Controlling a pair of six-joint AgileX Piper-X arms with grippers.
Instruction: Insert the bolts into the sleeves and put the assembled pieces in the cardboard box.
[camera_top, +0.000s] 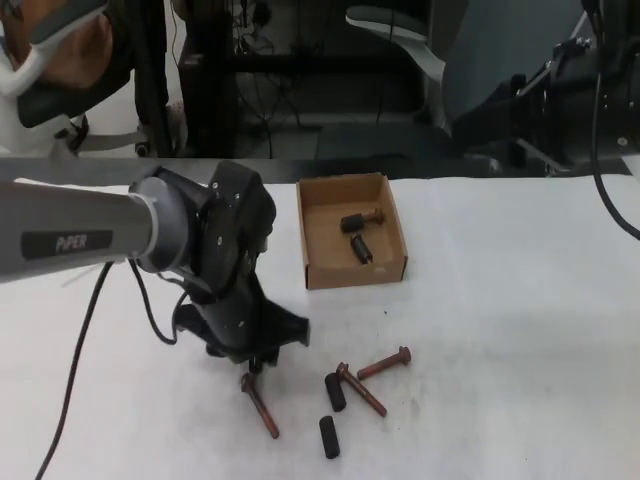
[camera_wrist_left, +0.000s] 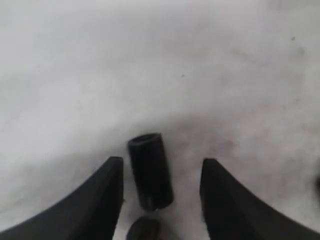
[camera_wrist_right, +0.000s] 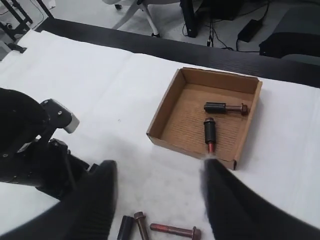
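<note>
My left gripper (camera_wrist_left: 161, 161) stands open, low over the white cloth, with a black sleeve (camera_wrist_left: 150, 170) lying between its fingers and touching neither. A dark reddish bolt head (camera_wrist_left: 143, 230) lies just in front of that sleeve. In the high view the left gripper (camera_top: 256, 362) hides the sleeve, and a copper bolt (camera_top: 260, 405) sticks out from under it. Two more bolts (camera_top: 384, 363) (camera_top: 362, 390) and two black sleeves (camera_top: 335, 391) (camera_top: 329, 436) lie to the right. The cardboard box (camera_top: 352, 275) holds two assembled pieces (camera_wrist_right: 224, 107) (camera_wrist_right: 209, 132). My right gripper (camera_wrist_right: 160, 200) hangs open high above the bench.
A black cable (camera_top: 75, 360) trails over the cloth at the left. The left arm's grey link (camera_top: 70, 235) crosses the left side. Bare white cloth (camera_top: 520, 320) stretches to the right of the box and the loose parts. Chairs and stands are beyond the bench's far edge.
</note>
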